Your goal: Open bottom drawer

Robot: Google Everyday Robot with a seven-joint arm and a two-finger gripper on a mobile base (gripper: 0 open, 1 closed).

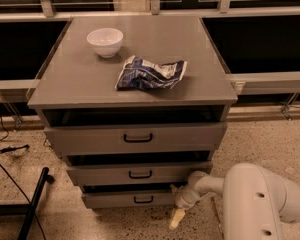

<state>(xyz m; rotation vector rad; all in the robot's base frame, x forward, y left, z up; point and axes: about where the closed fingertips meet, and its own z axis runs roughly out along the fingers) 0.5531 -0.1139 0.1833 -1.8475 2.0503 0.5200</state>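
1. Gripper [179, 205] is seen low at the right of the cabinet, against the right end of the bottom drawer [112, 199]; how far it is open cannot be told, and no hold on anything can be made out.
2. At the far left, a black stand [34, 203] and loose cables [5, 149] are seen on the speckled floor.
3. A white bowl [105, 41] is set on the left rear of the grey cabinet top [80, 84].
4. A crumpled blue and white bag [150, 73] lies near the middle of the top, apart from the bowl.
5. Below, 3 grey drawers are stacked: the top drawer [90, 140], the middle drawer [100, 174], and the bottom drawer, lowest, its small black handle [143, 199] left of the gripper. A dark gap is seen above each front.
6. At the right, the white arm [255, 204] is seen reaching leftward to the gripper.
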